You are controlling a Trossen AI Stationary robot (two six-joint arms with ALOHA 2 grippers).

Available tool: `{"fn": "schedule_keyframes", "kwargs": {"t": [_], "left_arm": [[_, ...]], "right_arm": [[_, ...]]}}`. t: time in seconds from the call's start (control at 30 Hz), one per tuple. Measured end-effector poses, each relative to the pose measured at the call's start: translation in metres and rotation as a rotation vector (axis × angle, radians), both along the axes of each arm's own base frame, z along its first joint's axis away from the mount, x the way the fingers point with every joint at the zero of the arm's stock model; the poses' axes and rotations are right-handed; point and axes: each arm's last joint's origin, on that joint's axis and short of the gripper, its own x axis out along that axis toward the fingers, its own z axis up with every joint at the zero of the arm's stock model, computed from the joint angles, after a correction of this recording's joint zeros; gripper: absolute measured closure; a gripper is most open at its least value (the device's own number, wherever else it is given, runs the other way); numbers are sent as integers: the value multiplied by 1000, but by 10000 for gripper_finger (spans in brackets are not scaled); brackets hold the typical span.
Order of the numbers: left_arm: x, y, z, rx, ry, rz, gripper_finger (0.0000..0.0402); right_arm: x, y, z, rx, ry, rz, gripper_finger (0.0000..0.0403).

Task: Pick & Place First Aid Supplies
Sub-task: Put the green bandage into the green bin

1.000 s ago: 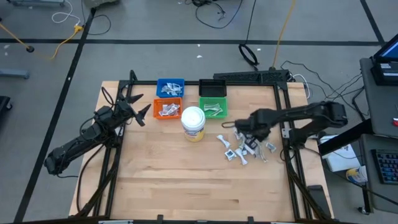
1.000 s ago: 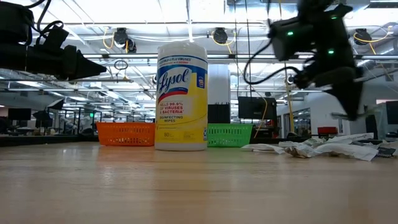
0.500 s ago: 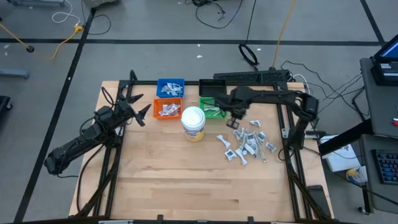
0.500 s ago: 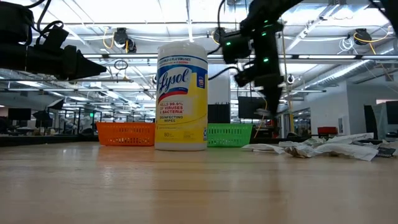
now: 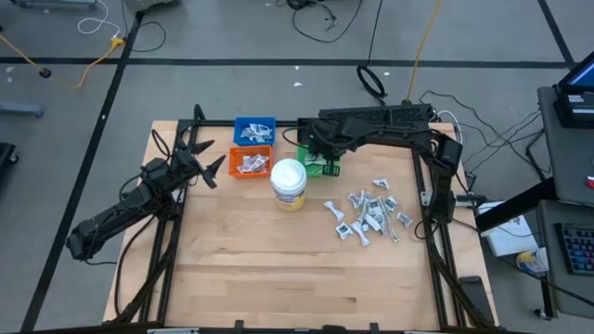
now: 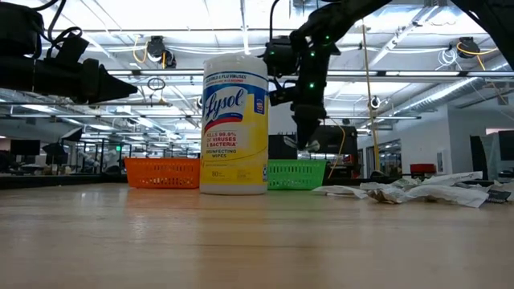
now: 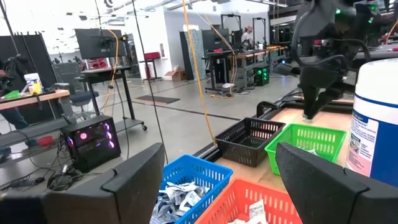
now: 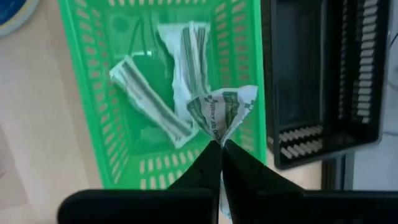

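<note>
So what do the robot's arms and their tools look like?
Both arms are dark, almost black, built from long jointed links. The left tool has two pointed black fingers and thin black cables looping near it. The right tool sits under a chunky dark wrist dotted with small green lights. Its own fingers are black and taper to slim tips.

Light wood table (image 5: pixel 278 269) carries four bins – blue (image 5: pixel 254 130), orange (image 5: pixel 250 163), green (image 5: pixel 318 160), black (image 5: pixel 316 129) – wipes jar (image 5: pixel 289 183), scattered packets (image 5: pixel 368 212).

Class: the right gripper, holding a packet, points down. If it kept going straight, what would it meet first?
Probably the green bin: the right gripper, shut on the packet, hangs over its far side, beside two packets inside. Depth is unclear.
</note>
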Motion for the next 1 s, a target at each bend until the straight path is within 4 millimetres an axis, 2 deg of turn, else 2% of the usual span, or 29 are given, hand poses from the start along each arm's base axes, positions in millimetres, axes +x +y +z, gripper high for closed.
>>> {"fn": "schedule_keyframes", "kwargs": {"t": [0.33,0.57,0.77,1.0], "left_arm": [[0,0,0,0,0,0,92],[0,0,0,0,0,-1,92],[0,0,0,0,0,-1,92],[0,0,0,0,0,0,92]], "right_arm": [[6,-3,2,-31,-63,14,360],[8,-1,2,25,-96,36,291],[6,6,2,105,-170,-226,247],[-22,36,3,204,-207,-548,251]]}}
